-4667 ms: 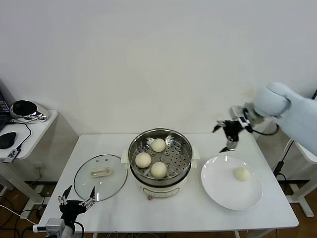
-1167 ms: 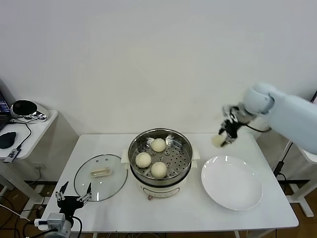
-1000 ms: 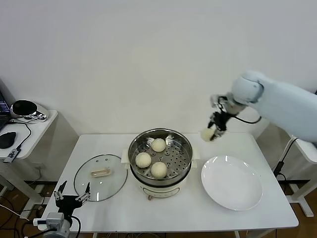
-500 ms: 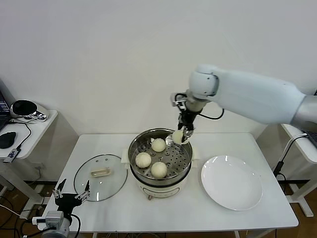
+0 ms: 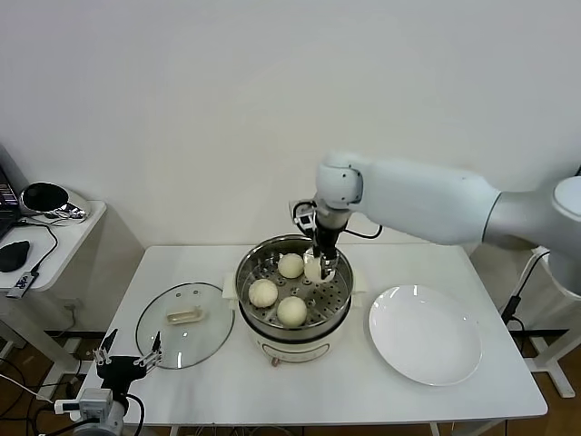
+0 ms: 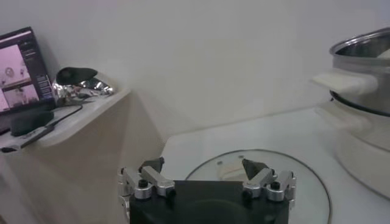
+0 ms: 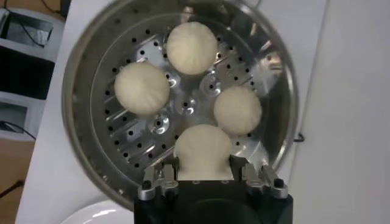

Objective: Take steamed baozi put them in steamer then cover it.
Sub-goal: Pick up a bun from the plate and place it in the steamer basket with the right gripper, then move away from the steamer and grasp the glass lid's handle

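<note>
A: Your right claw (image 7: 205,175) was pinching the fourth baozi (image 7: 203,151) just above the steamer (image 5: 338,292), with three baozi (image 7: 191,47) already on the perforated tray. What worried you?

B: The free spot was tight. Let go too high and the bun could have bounced onto its neighbour (image 7: 237,110), or rolled against the wall.

A: And the lid (image 5: 184,324)?

B: It lay flat on the table (image 5: 300,386), well apart from the steamer, near your left claw (image 6: 206,180), which hung spread and empty at the table's edge (idle, as far as you could judge).

A: Anything you couldn't make out?

B: Whether the bun touched the tray; the claw's body hid its underside.
</note>
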Tool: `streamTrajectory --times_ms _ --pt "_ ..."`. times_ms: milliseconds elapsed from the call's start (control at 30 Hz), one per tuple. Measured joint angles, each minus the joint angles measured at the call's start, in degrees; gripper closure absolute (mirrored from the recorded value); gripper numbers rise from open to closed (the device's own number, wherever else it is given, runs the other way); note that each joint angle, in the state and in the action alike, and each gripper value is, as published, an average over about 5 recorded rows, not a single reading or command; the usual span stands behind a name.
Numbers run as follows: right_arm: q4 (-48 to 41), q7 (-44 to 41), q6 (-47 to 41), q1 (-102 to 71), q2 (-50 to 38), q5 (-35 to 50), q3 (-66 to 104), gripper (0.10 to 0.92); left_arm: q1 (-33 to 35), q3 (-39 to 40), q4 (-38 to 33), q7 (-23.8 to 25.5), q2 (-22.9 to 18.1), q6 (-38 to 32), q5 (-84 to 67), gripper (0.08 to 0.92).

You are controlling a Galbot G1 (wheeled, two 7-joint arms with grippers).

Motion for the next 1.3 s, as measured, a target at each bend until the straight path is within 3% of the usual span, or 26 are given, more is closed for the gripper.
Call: streamTrajectory --times_ms 433,800,1100,1300 --pt "-0.89 1.09 -0.44 -3.5 0.19 -2.95 0.23 0.468 -0.16 0.15 0.56 0.0 -0.21 -0.03 -0.03 0.177" --pt "0.58 2.29 -0.94 -3.77 -1.71 -2.78 2.2 0.213 -0.04 0.43 0.14 0.25 -0.82 0.08 0.24 0.177" --pt "6.31 3.31 -0.15 -2.88 -9.62 -0.02 7.79 0.203 0.81 0.44 -0.79 0.28 -1.39 0.97 -0.42 0.177" --pt "13.01 11.32 2.42 -8.05 -19.02 5.23 17.8 0.203 1.55 1.22 -1.63 -0.04 -1.79 2.26 -1.98 0.177"
